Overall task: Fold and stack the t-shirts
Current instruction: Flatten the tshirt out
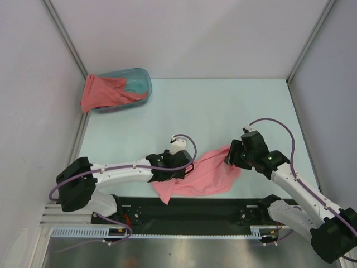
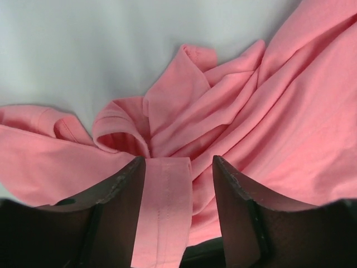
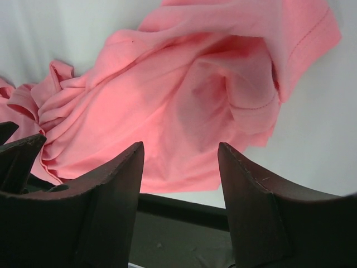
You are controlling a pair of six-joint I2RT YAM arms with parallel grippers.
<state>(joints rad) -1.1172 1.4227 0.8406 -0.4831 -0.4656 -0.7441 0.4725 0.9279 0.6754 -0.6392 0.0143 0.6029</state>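
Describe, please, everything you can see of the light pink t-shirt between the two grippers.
The light pink t-shirt is soft fabric, crumpled and unfolded on the table near the arm bases. A stitched hem strip lies between the fingers of the open left gripper; the open right gripper hangs at its other side, by a hemmed sleeve.

Soft, even light falls from above and leaves the pale table (image 1: pixel 223 106) bright and free of glare, with only faint, blurred shadows and a dull sheen on the metal strip (image 1: pixel 184 251) at the near edge. In the wrist views the left tool (image 2: pixel 178 162) and right tool (image 3: pixel 179 146) sit close to the lens, dark, underexposed and slightly soft. The salmon-pink t-shirt (image 2: pixel 290 111) is sharp, its folds gently shaded.
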